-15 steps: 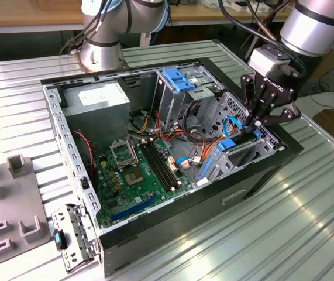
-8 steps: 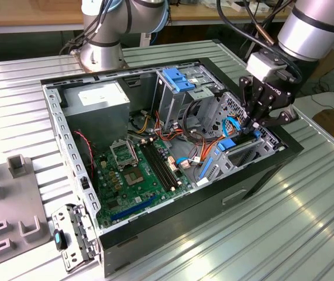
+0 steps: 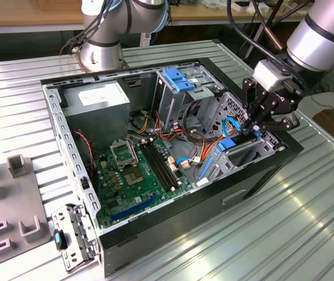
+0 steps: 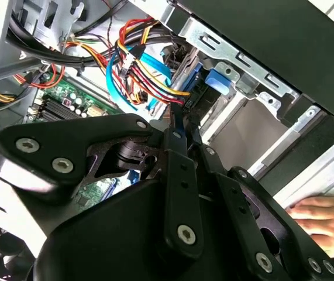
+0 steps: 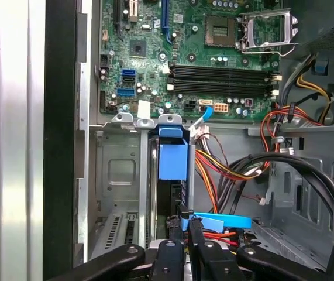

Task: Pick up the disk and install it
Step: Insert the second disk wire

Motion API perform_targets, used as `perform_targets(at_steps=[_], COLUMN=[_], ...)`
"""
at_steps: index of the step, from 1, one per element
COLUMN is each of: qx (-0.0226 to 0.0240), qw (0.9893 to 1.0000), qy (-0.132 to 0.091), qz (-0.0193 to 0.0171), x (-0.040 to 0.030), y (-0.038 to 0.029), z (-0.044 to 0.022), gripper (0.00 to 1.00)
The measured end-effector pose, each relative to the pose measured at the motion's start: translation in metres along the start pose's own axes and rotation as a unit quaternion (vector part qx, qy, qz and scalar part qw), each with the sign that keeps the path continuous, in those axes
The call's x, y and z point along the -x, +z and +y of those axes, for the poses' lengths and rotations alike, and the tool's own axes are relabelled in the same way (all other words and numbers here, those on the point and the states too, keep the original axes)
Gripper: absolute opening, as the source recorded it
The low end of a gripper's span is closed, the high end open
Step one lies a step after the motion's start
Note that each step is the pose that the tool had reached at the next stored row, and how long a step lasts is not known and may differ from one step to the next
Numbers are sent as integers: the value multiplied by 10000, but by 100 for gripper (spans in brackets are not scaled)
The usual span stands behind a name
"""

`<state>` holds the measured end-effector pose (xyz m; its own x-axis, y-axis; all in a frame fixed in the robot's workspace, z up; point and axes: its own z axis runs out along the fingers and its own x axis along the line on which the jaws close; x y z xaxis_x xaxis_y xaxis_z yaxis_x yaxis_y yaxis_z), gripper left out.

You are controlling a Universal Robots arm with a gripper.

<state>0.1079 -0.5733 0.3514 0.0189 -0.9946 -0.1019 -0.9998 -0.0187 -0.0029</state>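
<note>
We find the gripper [image 5: 187, 219] with its two black, pin-jointed link fingers drawn nearly together into a narrow wedge. A disk [image 5: 168, 199] lies directly ahead of the fingertips, standing on edge in the drive cage [image 5: 117, 175]. Its thin dark metal edge faces the hand, and its long axis runs straight away from the hand, in line with the fingers. We cannot tell whether the tips touch that near edge or stop just short of it. The blue plastic rail on the far end of the disk is smooth and matte, with a moulded tab at the end farthest from the hand. The cage is stamped, perforated grey sheet steel with folded lips that flank the disk on both sides. Just beside the fingertips a flat, glossy blue cable [image 5: 222, 221] crosses the approach line. A loose bundle of red, orange and yellow wires [image 5: 213, 170] hangs a little farther off on the same side. Beyond the cage lies the green motherboard [image 5: 155, 52], with long black memory slots [image 5: 222, 79] and then the bright metal processor socket [image 5: 266, 29]. In the exterior view the gripper [image 3: 259, 126] points down into the cage at the exterior view's right end of the open case. The grey power-supply box [image 3: 99, 96] sits at the opposite end, and ribbed metal table [image 3: 213, 246] surrounds the case. In the second wrist view a person's hand [image 4: 319, 216] rests on the table outside the case wall.
</note>
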Motion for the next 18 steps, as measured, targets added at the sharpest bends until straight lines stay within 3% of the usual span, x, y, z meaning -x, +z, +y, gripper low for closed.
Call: perform_targets(at_steps=[4,10,18], qx=[-1,-105,-113], qw=[10000,9999,9999], qy=[0,-11,-12], qz=[-1,0,-12], x=[-10,-10,-20], y=[46,46,69], z=[0,3,8], gripper=[16,16,16])
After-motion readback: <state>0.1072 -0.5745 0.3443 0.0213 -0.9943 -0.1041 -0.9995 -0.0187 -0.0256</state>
